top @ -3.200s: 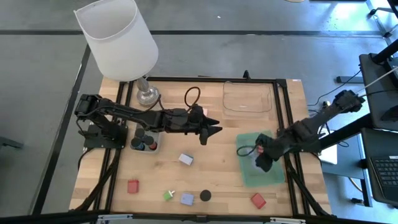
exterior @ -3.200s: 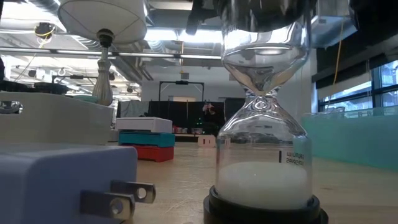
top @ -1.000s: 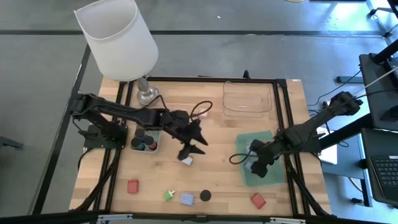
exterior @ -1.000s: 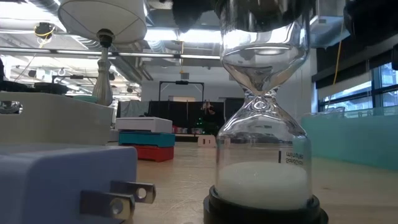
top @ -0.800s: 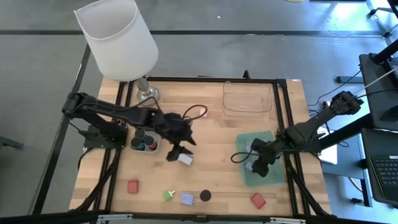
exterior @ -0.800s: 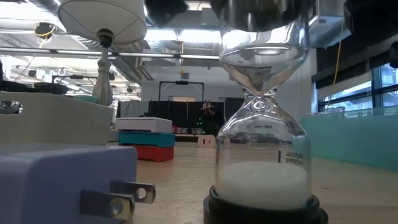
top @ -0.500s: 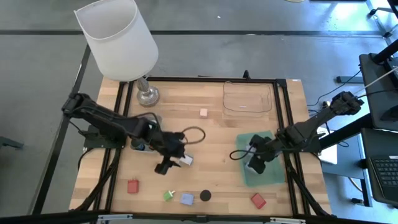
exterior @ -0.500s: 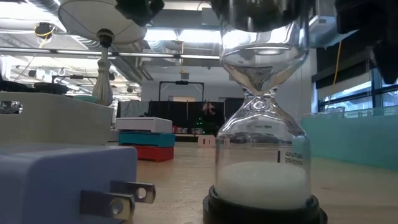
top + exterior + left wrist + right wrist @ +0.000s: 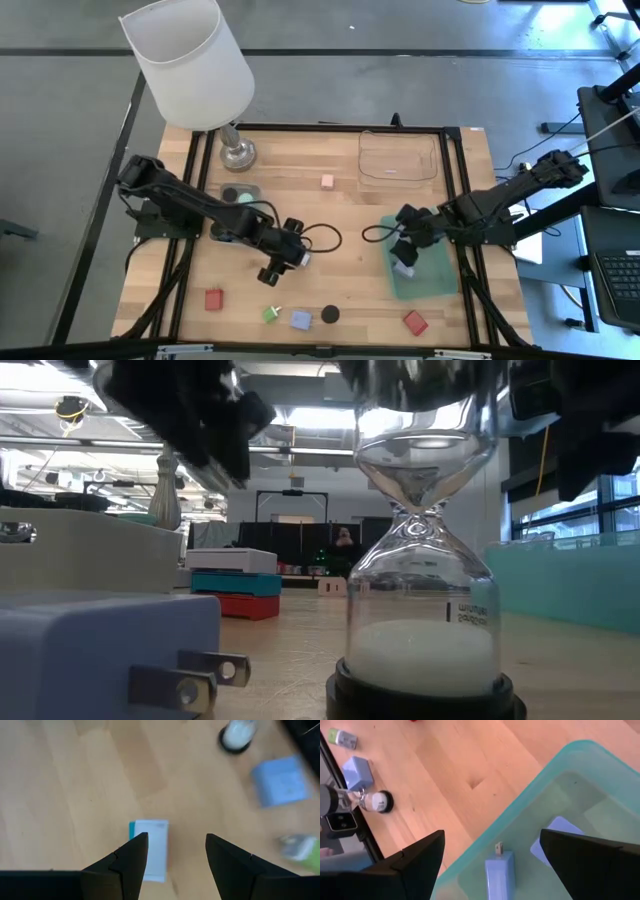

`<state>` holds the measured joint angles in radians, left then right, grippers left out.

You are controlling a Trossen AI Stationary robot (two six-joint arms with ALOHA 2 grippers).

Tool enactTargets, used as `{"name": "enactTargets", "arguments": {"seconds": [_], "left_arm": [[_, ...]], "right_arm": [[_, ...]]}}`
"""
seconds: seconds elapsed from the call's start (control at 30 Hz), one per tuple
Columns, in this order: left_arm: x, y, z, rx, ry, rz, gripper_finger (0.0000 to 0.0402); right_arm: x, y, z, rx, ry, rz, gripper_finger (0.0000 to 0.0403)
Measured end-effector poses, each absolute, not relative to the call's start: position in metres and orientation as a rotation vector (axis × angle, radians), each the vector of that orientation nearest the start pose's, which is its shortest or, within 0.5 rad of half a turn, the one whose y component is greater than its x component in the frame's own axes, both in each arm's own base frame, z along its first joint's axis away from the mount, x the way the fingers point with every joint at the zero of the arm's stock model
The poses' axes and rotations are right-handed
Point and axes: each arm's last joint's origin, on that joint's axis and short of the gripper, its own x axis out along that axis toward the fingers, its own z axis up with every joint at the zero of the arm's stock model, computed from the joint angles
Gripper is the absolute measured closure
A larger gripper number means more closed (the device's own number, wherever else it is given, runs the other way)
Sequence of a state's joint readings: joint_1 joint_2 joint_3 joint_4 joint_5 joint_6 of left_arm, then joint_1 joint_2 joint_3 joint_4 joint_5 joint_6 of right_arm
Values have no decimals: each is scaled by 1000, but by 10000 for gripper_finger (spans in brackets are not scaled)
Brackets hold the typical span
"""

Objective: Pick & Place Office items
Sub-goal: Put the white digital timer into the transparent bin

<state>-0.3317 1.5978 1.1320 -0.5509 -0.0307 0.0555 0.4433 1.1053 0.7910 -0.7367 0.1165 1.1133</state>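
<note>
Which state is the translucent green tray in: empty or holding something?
Holding something: the translucent green tray contains a lilac-blue plug block and a pale flat piece.

Grey concrete floor (image 9: 420,90), pale wooden table (image 9: 340,215), ceiling pipes (image 9: 300,445), windows (image 9: 580,510) at the side

text: none legible | hourglass (image 9: 425,560): small dark label on its glass, print too small for me to read
</note>
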Motion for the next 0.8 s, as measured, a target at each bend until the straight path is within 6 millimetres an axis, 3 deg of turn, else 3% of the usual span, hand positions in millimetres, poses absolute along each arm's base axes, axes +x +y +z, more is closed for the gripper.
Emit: {"name": "enactTargets", "arguments": {"seconds": [0.3,0.53,0.8], "left_arm": [[316,-105,192,413,1123,-288,206],[317,-105,189,456,1124,-283,205],[320,-106,191,371,1094,-238,203]], "right_arm": [[188,79,239,750,997,-295,72],[191,80,241,766,966,-273,72],[192,79,241,743,931,-309,72]]}}
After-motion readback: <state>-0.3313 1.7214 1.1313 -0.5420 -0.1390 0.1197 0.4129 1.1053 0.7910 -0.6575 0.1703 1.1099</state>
